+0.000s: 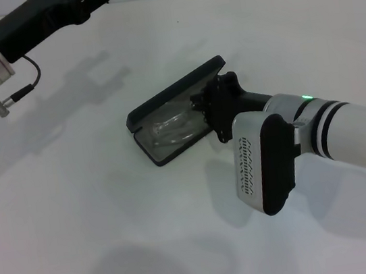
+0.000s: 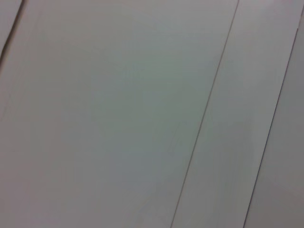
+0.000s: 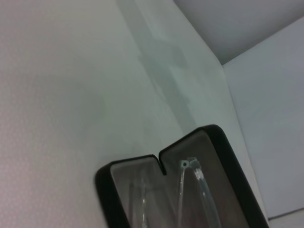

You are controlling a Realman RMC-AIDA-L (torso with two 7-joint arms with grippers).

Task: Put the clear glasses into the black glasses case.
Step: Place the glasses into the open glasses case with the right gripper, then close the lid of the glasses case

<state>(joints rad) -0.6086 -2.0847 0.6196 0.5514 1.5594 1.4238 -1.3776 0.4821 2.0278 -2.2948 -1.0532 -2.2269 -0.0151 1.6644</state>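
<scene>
The black glasses case (image 1: 175, 90) lies open in the middle of the white table, lid tilted back toward the far side. The clear glasses (image 1: 171, 128) rest inside it on the grey lining. My right gripper (image 1: 208, 111) is at the case's right end, just over the glasses' near end. The right wrist view looks down into the black glasses case (image 3: 108, 187), where a thin transparent arm of the clear glasses (image 3: 202, 183) shows. My left arm is parked high at the far left, and its gripper is partly out of view.
The white table (image 1: 78, 213) runs all around the case. My right arm's white wrist housing (image 1: 263, 163) hangs over the table to the right of the case. A wall (image 3: 266, 95) rises beyond the table's far edge.
</scene>
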